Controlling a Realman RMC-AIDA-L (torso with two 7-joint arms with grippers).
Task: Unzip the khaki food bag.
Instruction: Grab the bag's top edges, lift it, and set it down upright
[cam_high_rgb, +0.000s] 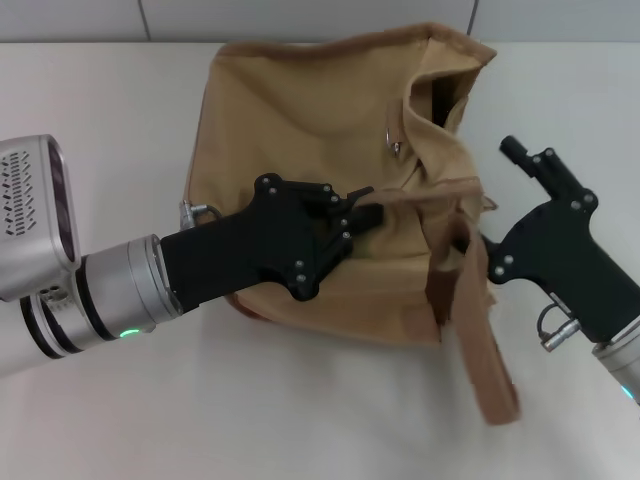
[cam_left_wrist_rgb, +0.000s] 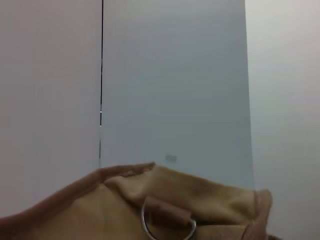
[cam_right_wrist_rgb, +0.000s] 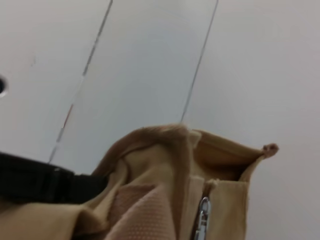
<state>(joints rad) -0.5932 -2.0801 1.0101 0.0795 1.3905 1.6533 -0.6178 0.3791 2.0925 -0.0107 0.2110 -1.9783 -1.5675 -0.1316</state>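
Observation:
The khaki food bag (cam_high_rgb: 300, 110) lies slumped in the middle of the white table, with its top end gaping open at the far right (cam_high_rgb: 440, 100). A silver zipper pull (cam_high_rgb: 394, 146) sits near that opening and also shows in the right wrist view (cam_right_wrist_rgb: 202, 220). My left gripper (cam_high_rgb: 366, 205) reaches in from the left and is shut on a fold of the bag's top fabric. My right gripper (cam_high_rgb: 498, 200) stands open at the bag's right end, one finger by the strap (cam_high_rgb: 480, 330) and the other raised clear of the bag. The left wrist view shows the bag's edge (cam_left_wrist_rgb: 200, 192) with a metal ring (cam_left_wrist_rgb: 167, 227).
The white table (cam_high_rgb: 100, 90) runs all around the bag. One wide strap trails toward the front edge. A grey panelled wall (cam_left_wrist_rgb: 175, 75) stands behind the table. A black bar (cam_right_wrist_rgb: 45, 182), seemingly my left gripper, crosses the right wrist view.

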